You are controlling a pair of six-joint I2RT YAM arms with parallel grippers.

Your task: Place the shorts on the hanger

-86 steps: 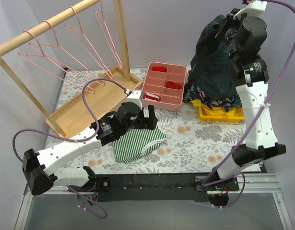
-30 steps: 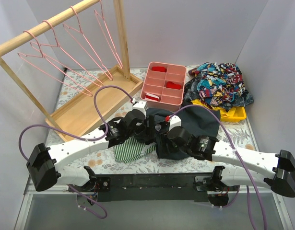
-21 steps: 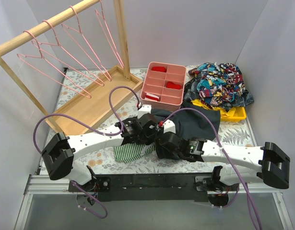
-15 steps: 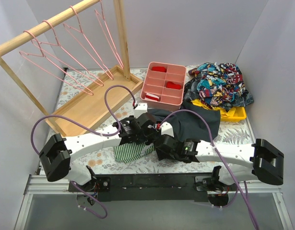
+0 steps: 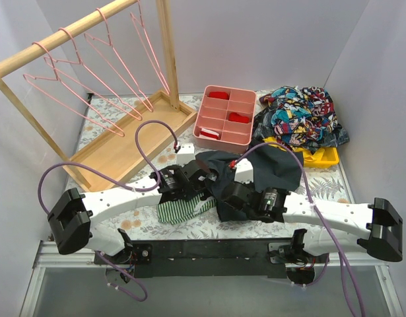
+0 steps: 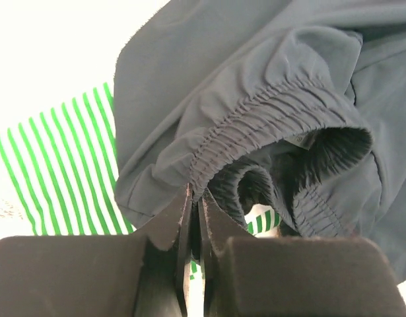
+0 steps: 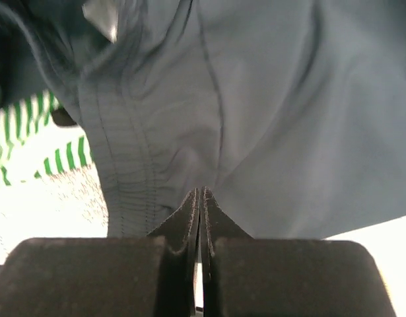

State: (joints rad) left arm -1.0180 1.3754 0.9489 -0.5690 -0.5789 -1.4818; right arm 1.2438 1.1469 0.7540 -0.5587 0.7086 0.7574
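Navy shorts lie mid-tabletop, waistband pinched in our closed left tool, fabric beneath our closed, empty right tool. We judge the hanger, up-left, nearer the left arm.

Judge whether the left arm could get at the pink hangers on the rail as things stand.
Probably not freely: nothing blocks the way to the hangers, but the left gripper is shut on the shorts at the waistband, so its fingers are occupied.
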